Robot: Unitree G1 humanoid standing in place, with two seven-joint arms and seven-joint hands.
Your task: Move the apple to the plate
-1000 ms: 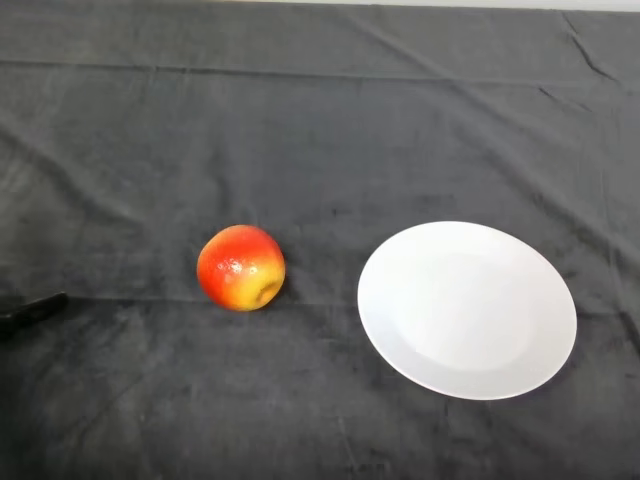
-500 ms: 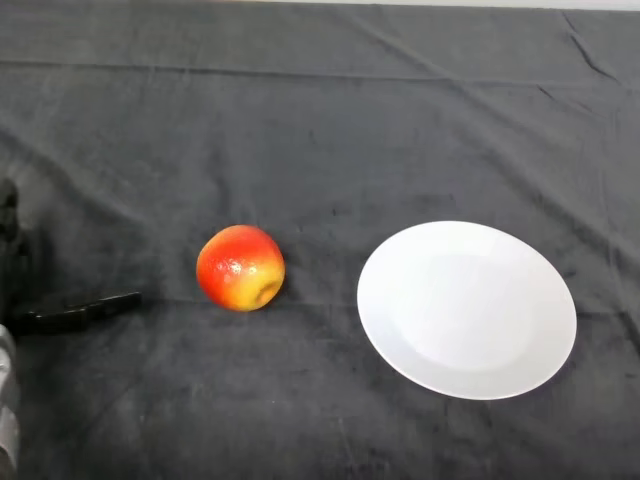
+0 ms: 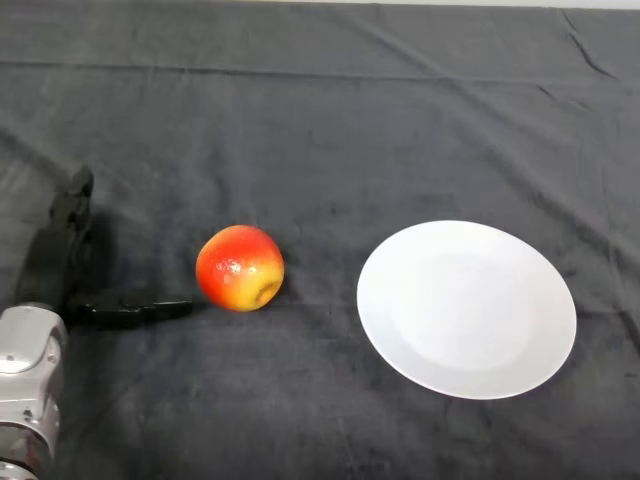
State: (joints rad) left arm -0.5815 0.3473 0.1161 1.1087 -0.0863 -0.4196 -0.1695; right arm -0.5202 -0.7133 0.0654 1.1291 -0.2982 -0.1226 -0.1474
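Note:
A red and yellow apple (image 3: 240, 268) rests on the dark cloth left of centre in the head view. To its right lies a white plate (image 3: 466, 308), with nothing on it. My left hand (image 3: 62, 268) is open at the left of the apple. Its thumb (image 3: 135, 308) reaches toward the apple's lower left side and stops just short of it. The fingers (image 3: 68, 215) point up and away, well apart from the thumb. The silver-grey forearm (image 3: 27, 385) enters at the lower left corner.
A dark wrinkled cloth (image 3: 330, 120) covers the whole table. A pale strip of the table's far edge (image 3: 590, 5) shows at the top right.
My left hand has come in from the left edge and moved right toward the apple. The thumb tip now sits close to the apple. Apple and plate have not moved.

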